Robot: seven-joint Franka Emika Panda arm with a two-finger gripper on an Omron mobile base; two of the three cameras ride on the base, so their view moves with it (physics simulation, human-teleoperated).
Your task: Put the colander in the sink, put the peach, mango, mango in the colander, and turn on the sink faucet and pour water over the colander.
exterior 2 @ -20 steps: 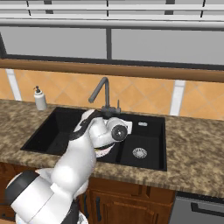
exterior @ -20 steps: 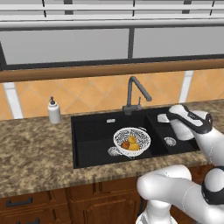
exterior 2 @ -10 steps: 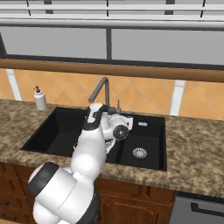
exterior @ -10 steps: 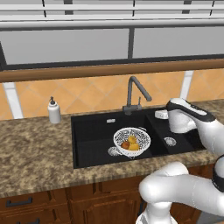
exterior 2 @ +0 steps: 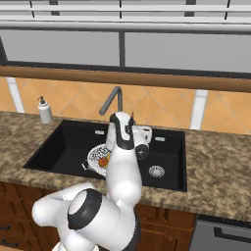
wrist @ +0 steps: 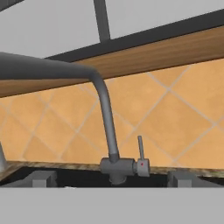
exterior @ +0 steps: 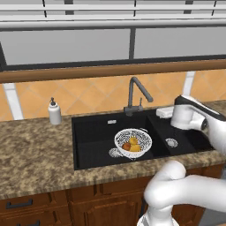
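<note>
— Black sink (exterior: pixel 95 132), left basin: what sits in it?

— White colander (exterior: pixel 133 142), just in front of the faucet (exterior: pixel 137 95) and a little left of its base. Inside lie the peach (exterior: pixel 126 146) and 2 mangoes (exterior: pixel 133 141), touching one another.

— And the gripper (wrist: pixel 112 178)?

— Right of the faucet, over the right basin, aimed at the faucet's base. Its 2 fingers (wrist: pixel 41 178) stand wide apart, holding nothing; the upright side lever (wrist: pixel 141 151) shows between them.

— Anything else near the faucet?

— A soap dispenser (exterior: pixel 54 112), well to its left on the granite counter (exterior: pixel 35 154).
</note>
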